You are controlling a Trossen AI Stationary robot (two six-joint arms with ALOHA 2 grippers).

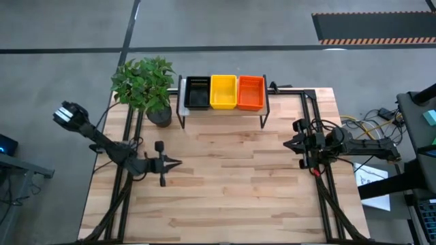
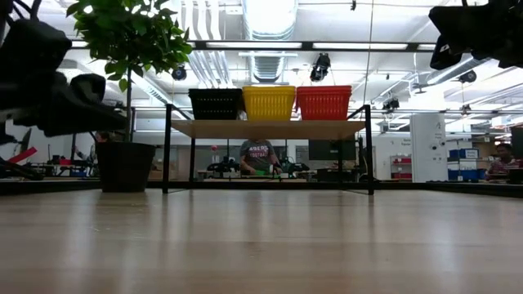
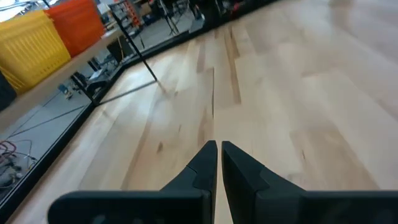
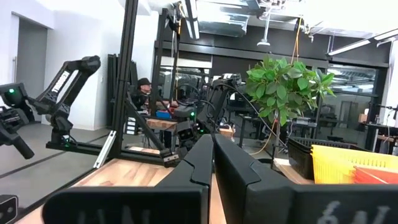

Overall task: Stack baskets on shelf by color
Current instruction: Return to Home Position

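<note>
Baskets (image 1: 223,92) are sitting in black, yellow and orange groups on the shelf (image 2: 270,129), and with the left gripper (image 1: 176,162) and right gripper (image 1: 288,143) hovering over the bench (image 1: 225,194), fingers closed and empty, a careless swing is risking clipping the shelf or plant (image 1: 144,82).

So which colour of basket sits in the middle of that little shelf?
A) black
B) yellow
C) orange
B: on the shelf, the yellow baskets stand between the black baskets, on the side nearest the plant, and the orange baskets.
</note>
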